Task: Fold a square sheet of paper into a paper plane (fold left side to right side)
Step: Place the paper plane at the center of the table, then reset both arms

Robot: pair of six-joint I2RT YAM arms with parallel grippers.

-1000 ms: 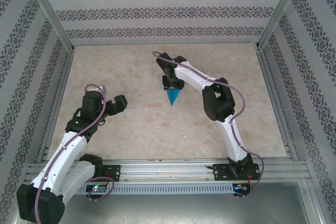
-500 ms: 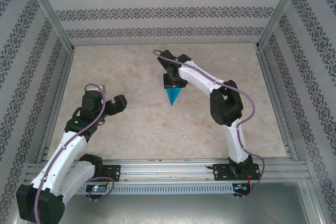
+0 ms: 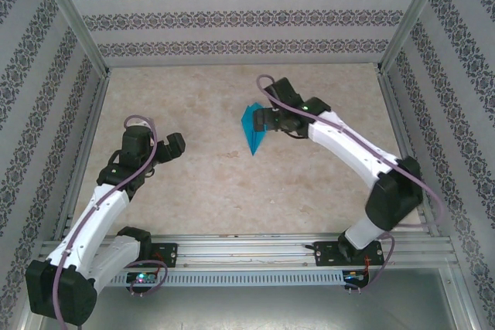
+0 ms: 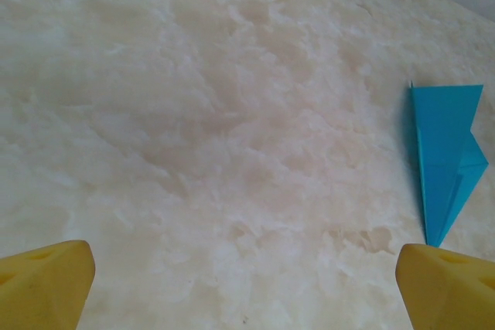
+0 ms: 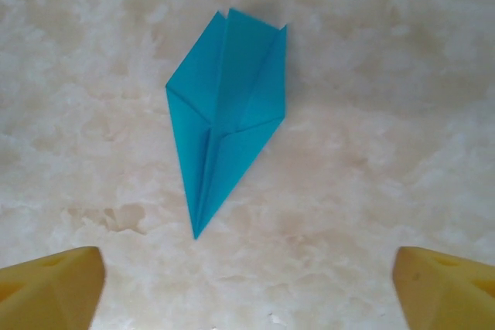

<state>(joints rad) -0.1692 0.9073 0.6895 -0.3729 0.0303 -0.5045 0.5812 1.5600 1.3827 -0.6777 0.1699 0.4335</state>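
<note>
Teal-blue paper plane (image 3: pixel 253 130) now lies uncovered at mid-desk (image 3: pixel 201 191), nose toward the arms. The right hand (image 3: pixel 265 120) has lifted well above it, so that crease looks pressed. Its fingers (image 5: pixel 50 284) are spread wide and hold nothing. The left hand (image 3: pixel 165 151), also spread, hangs well apart.

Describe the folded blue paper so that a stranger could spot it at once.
Start at the marbled beige table between the patterned walls. Near its middle, below the right gripper, lies the paper plane. It is the sole teal-blue thing there: a slim creased dart, its tip toward the table's near edge.
</note>
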